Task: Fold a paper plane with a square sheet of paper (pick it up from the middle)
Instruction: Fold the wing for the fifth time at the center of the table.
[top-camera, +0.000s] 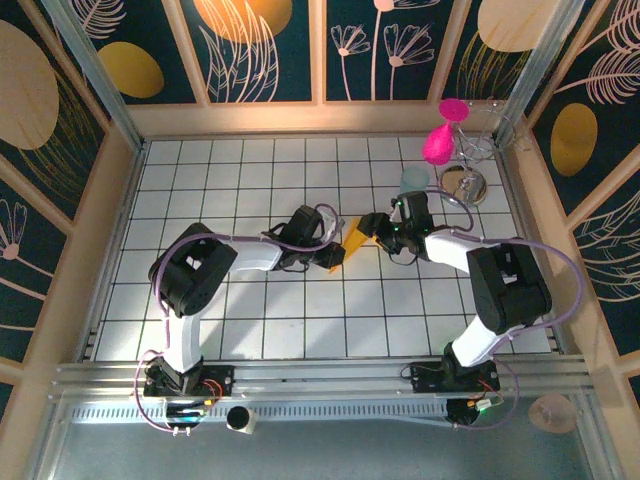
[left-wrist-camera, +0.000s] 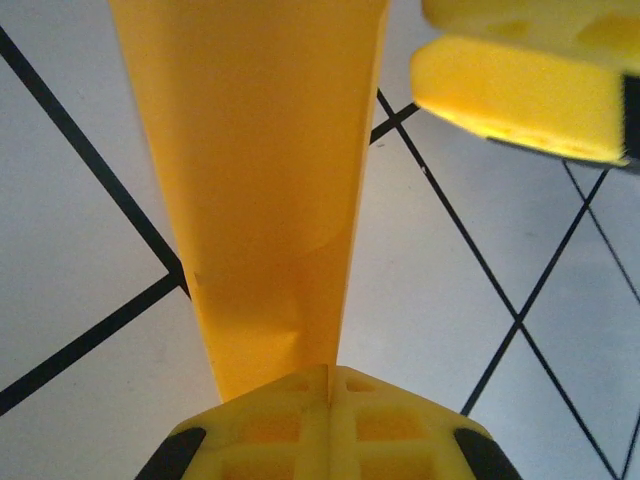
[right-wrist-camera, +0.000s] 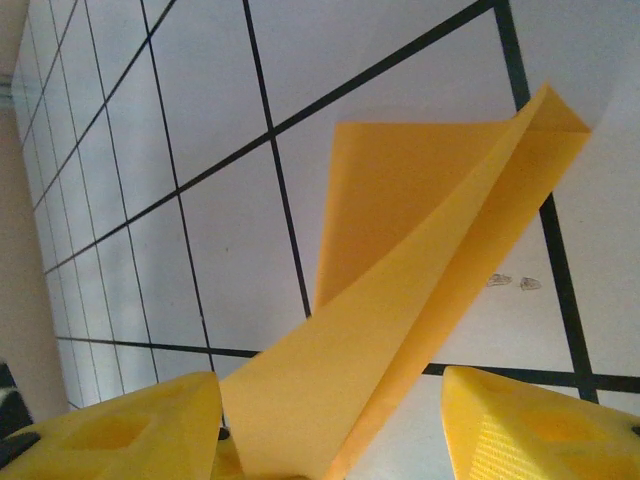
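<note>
Looking at my screens, I see the paper plane (top-camera: 352, 240) between my two grippers, low over the tiled table (top-camera: 250, 330). It is a little left of the pale teal cup (top-camera: 414, 180) and closer to the arm bases. My left gripper (left-wrist-camera: 328, 375) is squeezed tight on its narrow end. My right gripper (right-wrist-camera: 325, 390) has its fingers spread apart, with paper between them.

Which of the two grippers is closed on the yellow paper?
The left gripper: its fingers meet, pinching the narrow end of the paper. The right gripper stands open, its fingers apart on either side of it.
</note>
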